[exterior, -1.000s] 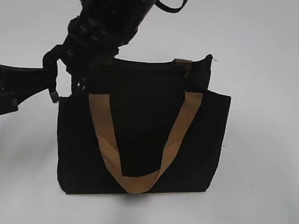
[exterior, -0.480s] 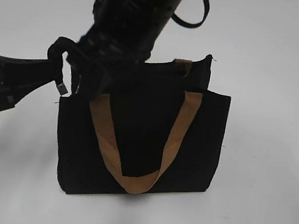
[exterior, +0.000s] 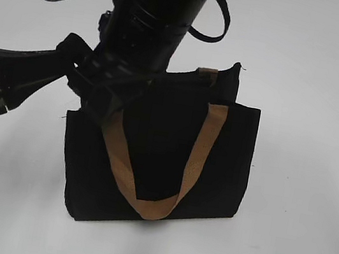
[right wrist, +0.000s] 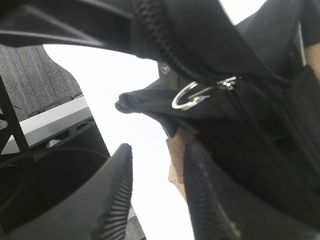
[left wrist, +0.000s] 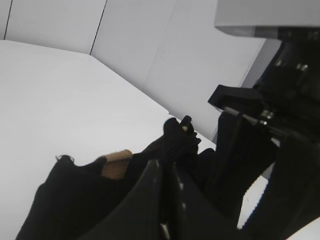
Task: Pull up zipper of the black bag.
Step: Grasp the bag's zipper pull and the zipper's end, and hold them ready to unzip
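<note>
Black rectangular fabric bag [exterior: 165,152], tan woven webbing handle [exterior: 198,151] draped down its front, stands on the white desk [exterior: 317,92]. Ribbed right end effector [right wrist: 155,200] fingers sit apart below the bag's silvery ring zipper pull [right wrist: 192,95]. Left end effector [left wrist: 165,200] fingers are pressed together beside the bag's corner; contents unclear.

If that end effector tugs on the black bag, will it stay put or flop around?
Probably flop. The black bag is soft fabric: its top edge sags unevenly and one corner pokes up. It looks light, so a tug would likely drag or tip it; the left end effector, shut beside the bag's upper corner, doesn't seem to steady it. The tan handle hangs limp.
</note>
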### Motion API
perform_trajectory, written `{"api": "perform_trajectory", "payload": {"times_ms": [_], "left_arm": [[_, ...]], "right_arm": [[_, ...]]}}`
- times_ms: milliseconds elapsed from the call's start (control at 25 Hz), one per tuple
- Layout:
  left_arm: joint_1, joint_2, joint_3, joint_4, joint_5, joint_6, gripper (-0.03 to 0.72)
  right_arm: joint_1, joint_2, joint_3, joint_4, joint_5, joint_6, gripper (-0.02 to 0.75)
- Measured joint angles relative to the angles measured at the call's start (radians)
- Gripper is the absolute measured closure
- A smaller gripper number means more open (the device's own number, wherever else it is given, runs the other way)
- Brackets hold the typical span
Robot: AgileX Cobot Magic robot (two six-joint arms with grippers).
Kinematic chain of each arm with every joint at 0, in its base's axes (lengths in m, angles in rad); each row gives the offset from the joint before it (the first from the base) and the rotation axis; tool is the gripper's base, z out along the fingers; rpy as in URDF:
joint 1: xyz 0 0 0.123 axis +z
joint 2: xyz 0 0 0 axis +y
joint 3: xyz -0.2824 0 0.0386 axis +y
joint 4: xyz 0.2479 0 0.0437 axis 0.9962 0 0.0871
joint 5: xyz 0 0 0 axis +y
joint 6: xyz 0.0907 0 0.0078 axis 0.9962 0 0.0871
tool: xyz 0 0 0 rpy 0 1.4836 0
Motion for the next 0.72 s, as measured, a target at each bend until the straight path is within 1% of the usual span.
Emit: {"api": "perform_trajectory", "payload": {"times_ms": [240, 480, 600, 720], "left_arm": [[0.000, 0.000, 0.000, 0.000, -0.007, 0.000, 0.683], [0.000, 0.000, 0.000, 0.000, 0.000, 0.000, 0.683], [0.000, 0.000, 0.000, 0.000, 0.004, 0.000, 0.683], [0.000, 0.000, 0.000, 0.000, 0.005, 0.000, 0.684]], "right_arm": [[0.000, -0.056, 0.000, -0.005, -0.017, 0.011, 0.461], [0.000, -0.080, 0.000, -0.025, -0.026, 0.109, 0.461], [0.000, -0.080, 0.000, -0.027, -0.100, 0.120, 0.467], [0.000, -0.080, 0.000, -0.027, -0.196, 0.120, 0.504]]}}
